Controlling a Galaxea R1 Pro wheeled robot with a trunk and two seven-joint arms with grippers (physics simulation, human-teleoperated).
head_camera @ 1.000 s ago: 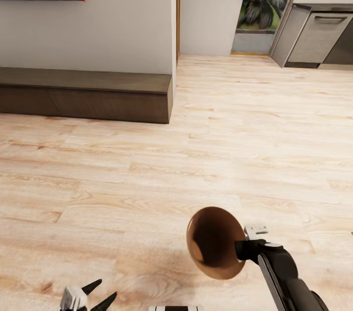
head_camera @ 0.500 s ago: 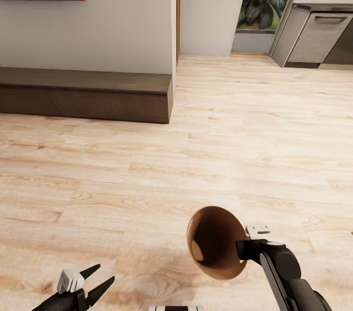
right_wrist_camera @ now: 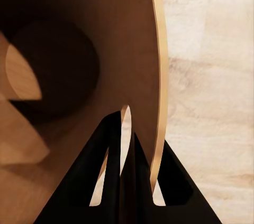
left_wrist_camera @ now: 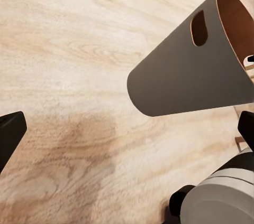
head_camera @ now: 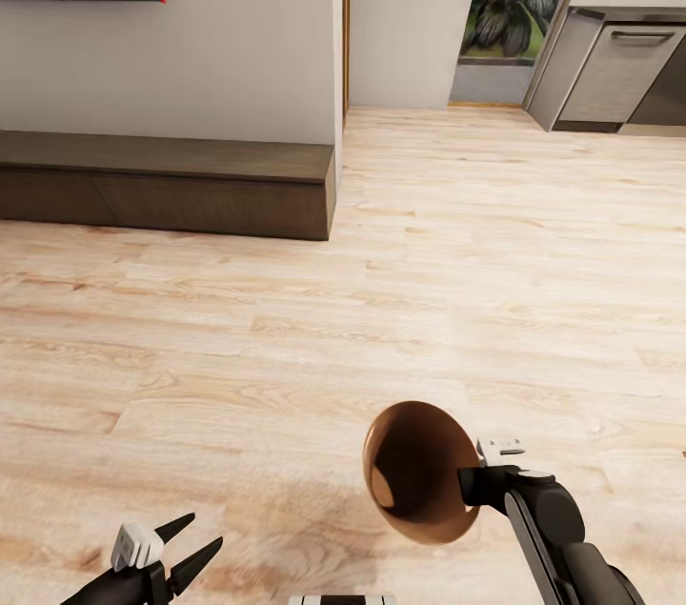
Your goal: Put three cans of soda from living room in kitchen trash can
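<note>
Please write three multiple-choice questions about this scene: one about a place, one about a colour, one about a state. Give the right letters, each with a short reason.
1. The long dark wooden bench stands:
A. against the white wall
B. in the middle of the floor
C. beside the window

2. The inside of the bucket is:
A. blue
B. copper-brown
C. white

3. The right end effector is:
A. open and empty
B. shut on the bucket's rim
C. resting on the floor

Answers:
1. A, the head view shows the bench along the wall.
2. B, its open mouth shows it.
3. B, the right wrist view shows the fingers pinching the rim.
</note>
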